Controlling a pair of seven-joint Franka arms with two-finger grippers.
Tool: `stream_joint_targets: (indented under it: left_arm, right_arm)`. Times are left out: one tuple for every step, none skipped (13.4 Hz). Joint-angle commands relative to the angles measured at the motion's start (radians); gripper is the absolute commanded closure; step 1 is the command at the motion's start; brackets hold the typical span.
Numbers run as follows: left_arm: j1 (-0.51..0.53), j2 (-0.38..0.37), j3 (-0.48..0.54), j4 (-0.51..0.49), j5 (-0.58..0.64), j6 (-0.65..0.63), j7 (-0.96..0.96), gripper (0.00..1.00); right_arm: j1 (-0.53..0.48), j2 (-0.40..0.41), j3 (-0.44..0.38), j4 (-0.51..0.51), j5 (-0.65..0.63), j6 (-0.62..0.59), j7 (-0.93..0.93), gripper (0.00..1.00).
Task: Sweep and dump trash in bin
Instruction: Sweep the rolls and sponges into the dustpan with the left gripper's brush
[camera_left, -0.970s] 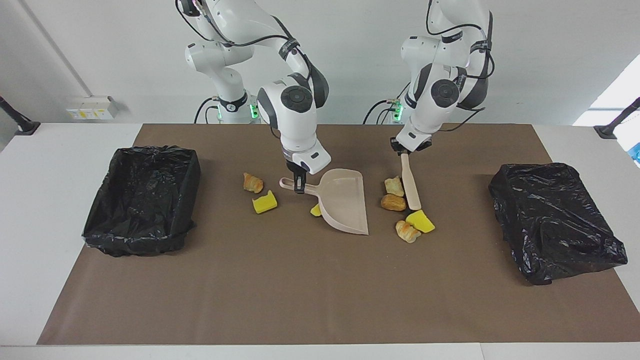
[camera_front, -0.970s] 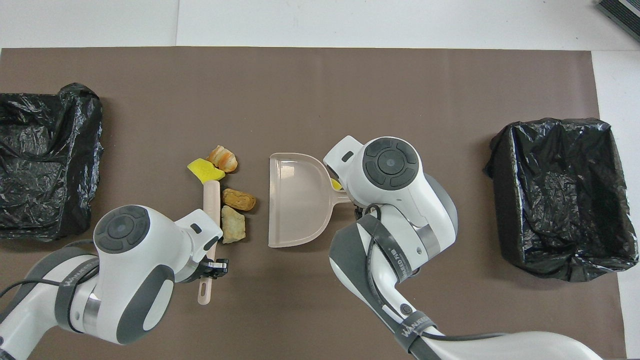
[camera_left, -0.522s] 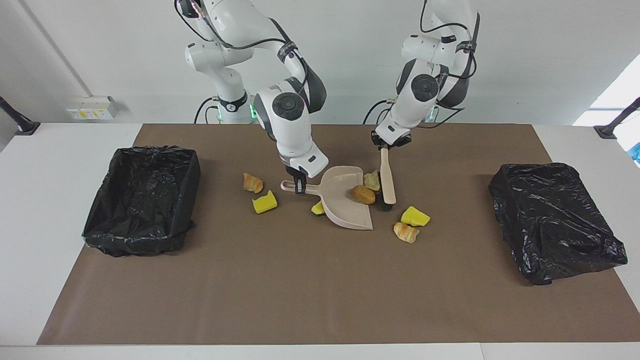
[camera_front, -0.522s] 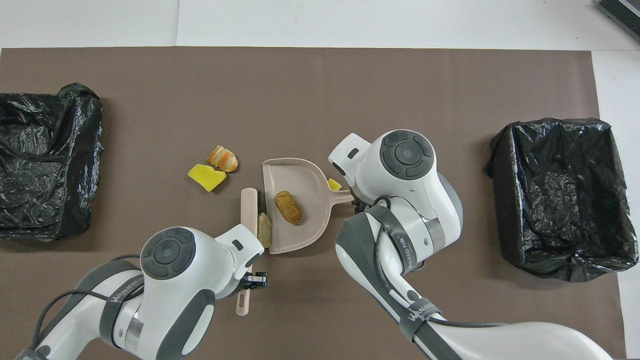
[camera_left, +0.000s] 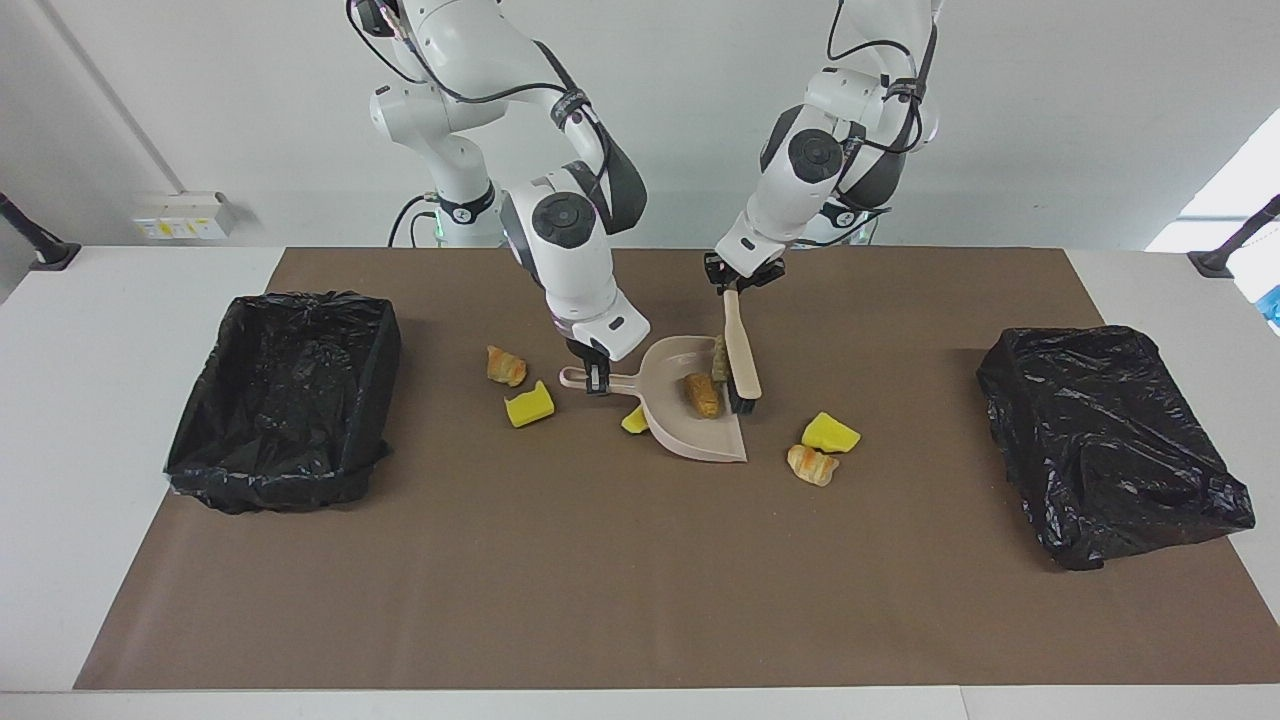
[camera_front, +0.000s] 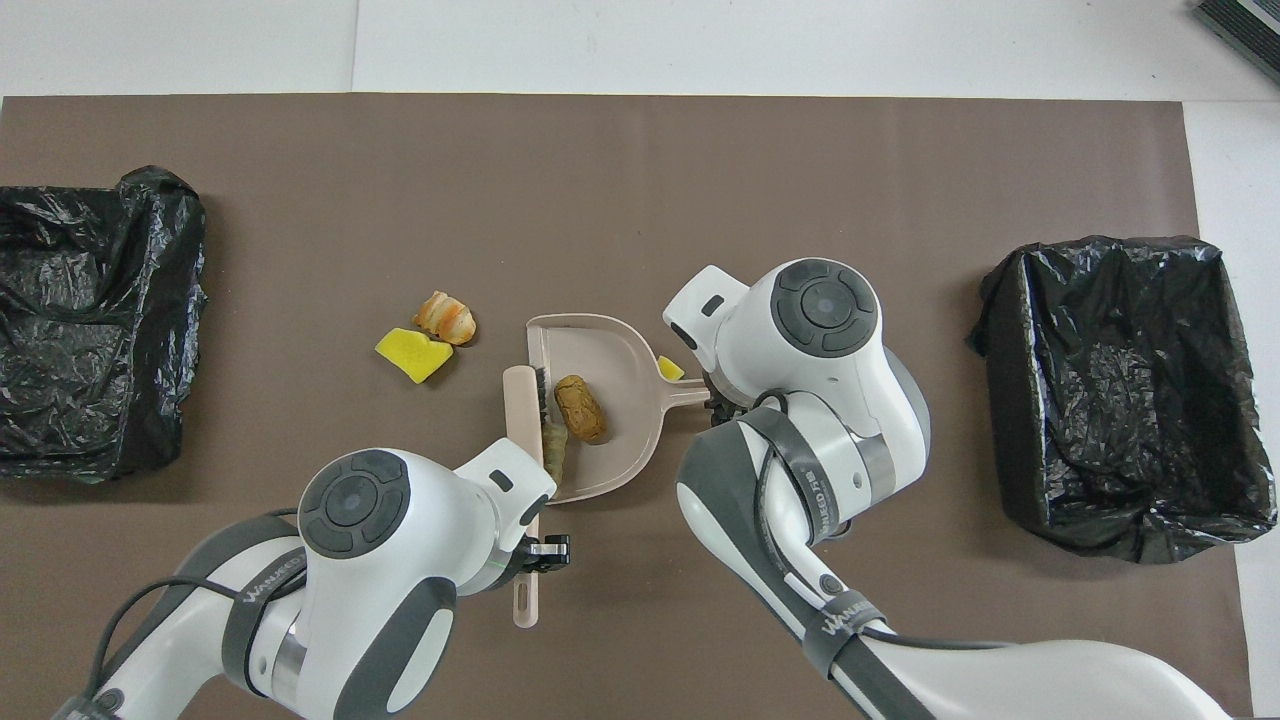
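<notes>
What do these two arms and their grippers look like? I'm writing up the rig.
Both arms are glossy white with rounded shells, dark grey joint bands and round grey caps. Black cables run along them, green lights glow at the bases. The left gripper and right gripper have small black fingers.

The facing camera looks from high across the table (camera_left: 640, 600) toward the robots, taking in the far edge. The overhead camera sits above the robots' end, looking steeply down, closer. Both share the brown mat (camera_front: 640, 180).
</notes>
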Motion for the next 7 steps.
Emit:
stream_joint_targets:
  left_arm:
    - [-0.023,0.006,0.015,0.054,-0.045,0.006,-0.028,1.0]
    - [-0.01,0.0,0.023,0.088,-0.055,-0.005,-0.028,1.0]
    - [0.027,-0.003,0.023,0.116,-0.056,-0.05,-0.025,1.0]
    - [0.053,-0.002,0.023,0.134,-0.055,-0.107,-0.013,1.0]
    - [0.067,-0.003,0.026,0.136,-0.052,-0.149,-0.001,1.0]
    - [0.098,-0.002,0.032,0.136,-0.038,-0.16,0.015,1.0]
    - [0.143,0.004,0.032,0.14,-0.017,-0.167,0.056,1.0]
  right_arm:
    - [-0.017,-0.001,0.009,-0.012,0.036,0.027,-0.038,1.0]
    - [-0.017,-0.001,0.009,-0.012,0.036,0.027,-0.038,1.0]
    - [-0.017,-0.001,0.009,-0.012,0.036,0.027,-0.038,1.0]
    - [-0.017,-0.001,0.009,-0.012,0.036,0.026,-0.038,1.0]
    - [-0.017,-0.001,0.009,-0.012,0.036,0.026,-0.036,1.0]
    - [-0.017,-0.001,0.009,-0.012,0.036,0.026,-0.038,1.0]
    - [-0.017,-0.001,0.009,-0.012,0.036,0.026,-0.038,1.0]
